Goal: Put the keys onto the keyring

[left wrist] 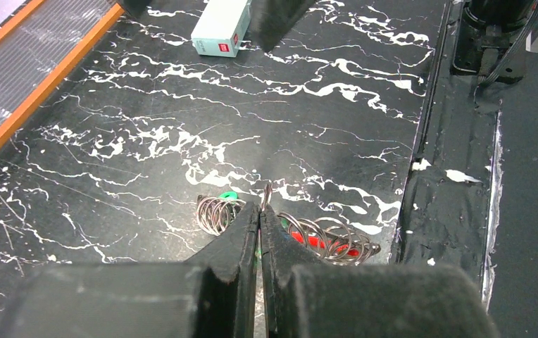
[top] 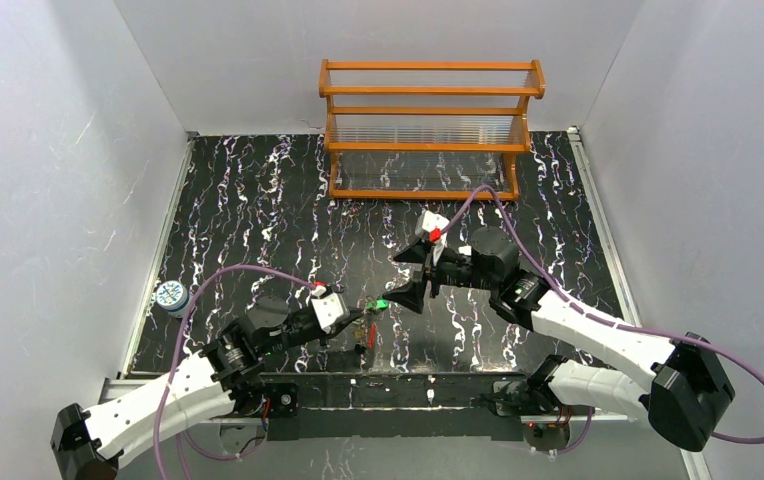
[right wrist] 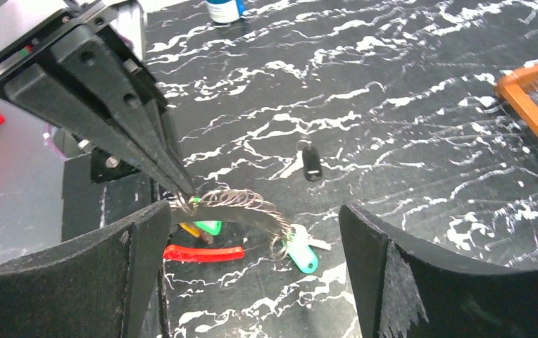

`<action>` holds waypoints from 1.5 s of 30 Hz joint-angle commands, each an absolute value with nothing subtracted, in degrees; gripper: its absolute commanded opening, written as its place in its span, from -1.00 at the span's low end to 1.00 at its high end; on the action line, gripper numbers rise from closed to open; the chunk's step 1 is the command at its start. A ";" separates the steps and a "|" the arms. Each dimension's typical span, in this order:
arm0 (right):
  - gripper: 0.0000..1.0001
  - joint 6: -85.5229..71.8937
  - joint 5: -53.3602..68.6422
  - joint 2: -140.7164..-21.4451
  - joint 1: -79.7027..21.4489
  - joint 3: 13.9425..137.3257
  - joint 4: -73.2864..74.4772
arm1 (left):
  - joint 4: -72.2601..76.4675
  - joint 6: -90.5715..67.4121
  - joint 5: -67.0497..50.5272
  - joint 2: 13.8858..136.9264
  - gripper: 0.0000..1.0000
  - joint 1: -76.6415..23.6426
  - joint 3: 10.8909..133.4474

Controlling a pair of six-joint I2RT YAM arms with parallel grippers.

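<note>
Right wrist: left hand (right wrist: 181,198) pinched shut on keyring (right wrist: 241,201); right hand (right wrist: 252,218) gaped wide, empty. Step probably needed steady keyring, careful grasp on key (right wrist: 303,257).

2 green keys (right wrist: 301,258), poss. 1 yellow key (right wrist: 189,229), 1 black fob (right wrist: 311,162).

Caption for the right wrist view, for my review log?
Left gripper pinching one end of the keyring chain near green keys and red band, seen between the right gripper's open fingers.

You have plain white walls (top: 58,150) around a black, white-veined tabletop (top: 258,200), with an orange wooden rack (top: 428,90) at its far edge.
</note>
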State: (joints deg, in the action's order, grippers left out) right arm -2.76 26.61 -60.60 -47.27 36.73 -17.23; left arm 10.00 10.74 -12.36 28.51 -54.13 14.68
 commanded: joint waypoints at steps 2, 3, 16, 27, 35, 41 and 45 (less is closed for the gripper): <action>0.89 -0.13 35.98 -60.39 -47.46 33.72 -26.98 | 6.13 14.21 -12.03 26.97 -1.00 -54.41 18.25; 0.88 -0.09 36.45 -60.54 -47.42 33.39 -27.41 | 5.95 14.87 -12.30 26.74 -1.00 -54.41 18.23; 0.76 4.93 44.79 -61.82 -47.50 31.47 -30.14 | 5.82 28.46 -16.63 19.81 -1.00 -54.49 16.70; 0.64 5.71 45.64 -63.28 -47.90 31.73 -30.32 | 5.58 25.52 -15.42 20.83 -1.00 -54.47 17.47; 0.64 -0.72 39.01 -66.84 -47.99 34.72 -31.08 | -0.34 11.21 -9.18 24.00 -1.00 -54.43 23.05; 0.71 -7.66 32.52 -72.86 -47.96 39.74 -28.23 | -10.44 4.72 -4.24 24.23 -1.00 -54.45 28.91; 0.73 -9.95 28.43 -76.95 -47.90 44.61 -24.55 | -16.69 3.97 -0.88 23.34 -1.00 -54.44 32.39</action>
State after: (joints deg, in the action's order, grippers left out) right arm -5.87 34.02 -74.35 -47.75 38.52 -26.24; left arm -10.09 7.11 -5.39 24.62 -54.24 27.70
